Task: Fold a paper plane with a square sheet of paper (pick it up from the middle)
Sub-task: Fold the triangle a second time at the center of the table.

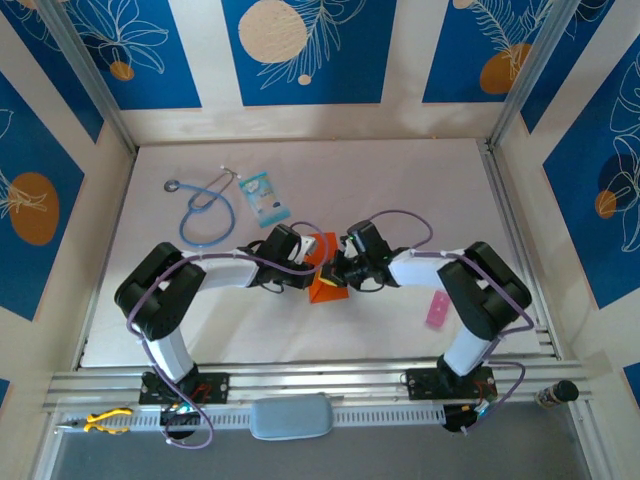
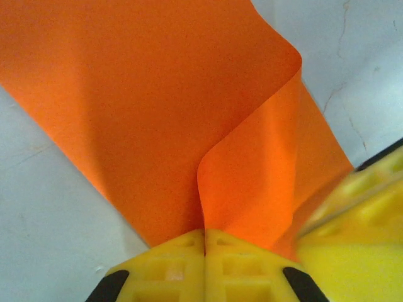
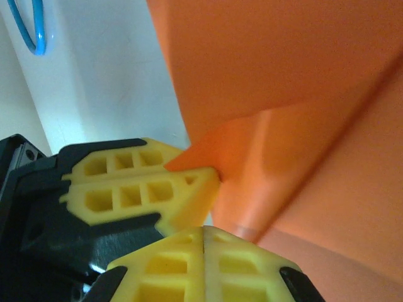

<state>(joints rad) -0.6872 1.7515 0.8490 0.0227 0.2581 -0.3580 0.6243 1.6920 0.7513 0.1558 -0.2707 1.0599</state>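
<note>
1. The paper (image 1: 327, 286) is at the middle of the table (image 1: 420, 190), a little toward the near edge, between the two grippers. It is bright orange and it does not lie flat: it is lifted and bent.
2. The left gripper (image 2: 204, 236) is clenched on the paper. In the left wrist view its yellow fingers are pressed together with no gap, and the sheet comes out from between the tips.
3. From this grip the paper goes up and away in two layers. One broad layer is behind, and a second layer curls over in front of it with a soft round bend, not a sharp crease.
4. The right gripper (image 3: 204, 231) is also closed, its two fingers touching each other. The paper passes behind their tips.
5. In the right wrist view the left fingers hold a corner of the sheet, just above the right fingertips. The two grippers are very close, almost touching.
6. A blue stethoscope (image 1: 205, 215) and a light-blue packet (image 1: 264, 197) lie on the far left part of the table, well apart from the paper.
7. A pink strip (image 1: 437, 310) lies flat near the right arm.
</note>
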